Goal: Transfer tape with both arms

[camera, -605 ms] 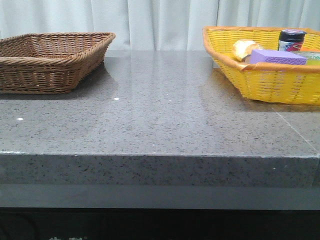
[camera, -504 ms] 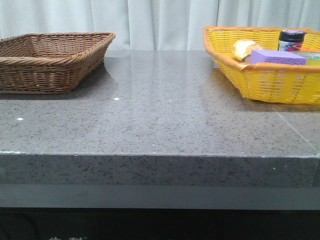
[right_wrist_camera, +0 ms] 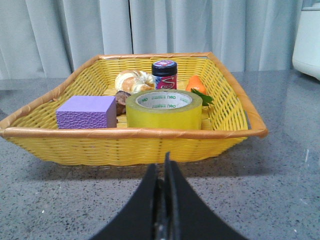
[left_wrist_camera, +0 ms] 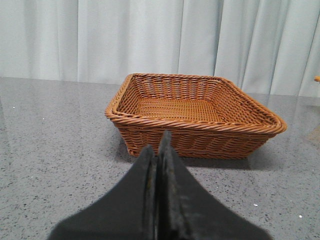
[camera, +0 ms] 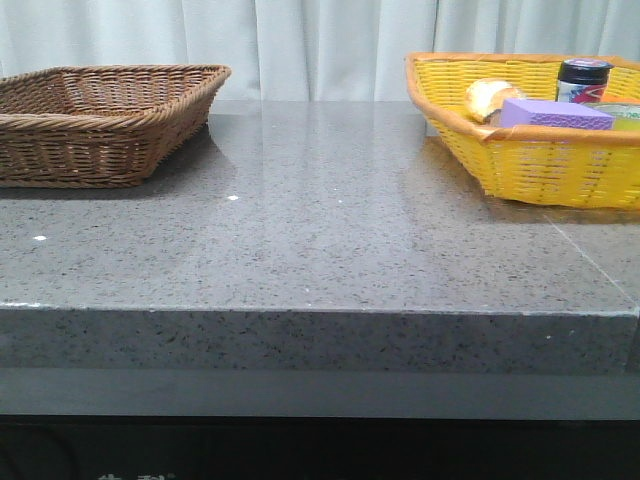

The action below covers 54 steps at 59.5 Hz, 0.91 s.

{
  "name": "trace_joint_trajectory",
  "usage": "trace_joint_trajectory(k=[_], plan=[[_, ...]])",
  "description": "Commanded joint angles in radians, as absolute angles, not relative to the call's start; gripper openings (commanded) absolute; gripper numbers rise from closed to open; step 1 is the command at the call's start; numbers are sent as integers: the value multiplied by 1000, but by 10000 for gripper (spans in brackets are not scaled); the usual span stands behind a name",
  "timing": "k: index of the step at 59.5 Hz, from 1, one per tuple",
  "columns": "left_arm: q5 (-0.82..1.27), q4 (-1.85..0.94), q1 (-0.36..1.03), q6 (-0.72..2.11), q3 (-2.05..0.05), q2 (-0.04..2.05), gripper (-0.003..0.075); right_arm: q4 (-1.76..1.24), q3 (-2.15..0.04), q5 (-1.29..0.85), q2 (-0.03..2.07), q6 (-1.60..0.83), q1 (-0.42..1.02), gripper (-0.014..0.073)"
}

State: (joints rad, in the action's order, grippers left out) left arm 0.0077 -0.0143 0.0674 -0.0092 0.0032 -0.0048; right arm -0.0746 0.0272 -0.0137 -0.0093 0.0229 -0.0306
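Note:
The yellow tape roll [right_wrist_camera: 164, 109] with a whitish core and green print lies flat inside the yellow basket [right_wrist_camera: 135, 134], seen in the right wrist view. In the front view only a sliver of the tape [camera: 627, 117] shows behind the purple block [camera: 556, 114]. My right gripper [right_wrist_camera: 161, 162] is shut and empty, low over the table, a short way in front of the yellow basket. My left gripper [left_wrist_camera: 157, 142] is shut and empty, in front of the brown wicker basket [left_wrist_camera: 195, 142]. Neither arm shows in the front view.
The yellow basket [camera: 540, 160] also holds a purple block [right_wrist_camera: 86, 112], a bread roll [right_wrist_camera: 133, 80], a dark jar [right_wrist_camera: 164, 74] and an orange carrot-like item [right_wrist_camera: 196, 84]. The brown basket [camera: 90, 140] holds nothing. Grey speckled table [camera: 320, 240], curtain behind.

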Motion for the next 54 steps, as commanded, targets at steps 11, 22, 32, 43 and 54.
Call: trace_joint_trajectory(k=[11, 22, 32, 43, 54], plan=[[-114, -15, 66, -19, 11, -22, -20, -63, 21, 86, -33, 19, -38, -67], [-109, -25, 66, -21, -31, -22, -20, -78, -25, 22, -33, 19, -38, -67], [-54, -25, 66, -21, -169, -14, -20, -78, -155, -120, -32, 19, -38, -67], [129, -25, 66, -21, -385, 55, -20, -68, -324, -238, -7, 19, -38, -67], [301, -23, 66, -21, -620, 203, -20, -43, -538, -326, 125, 19, -38, -67]])
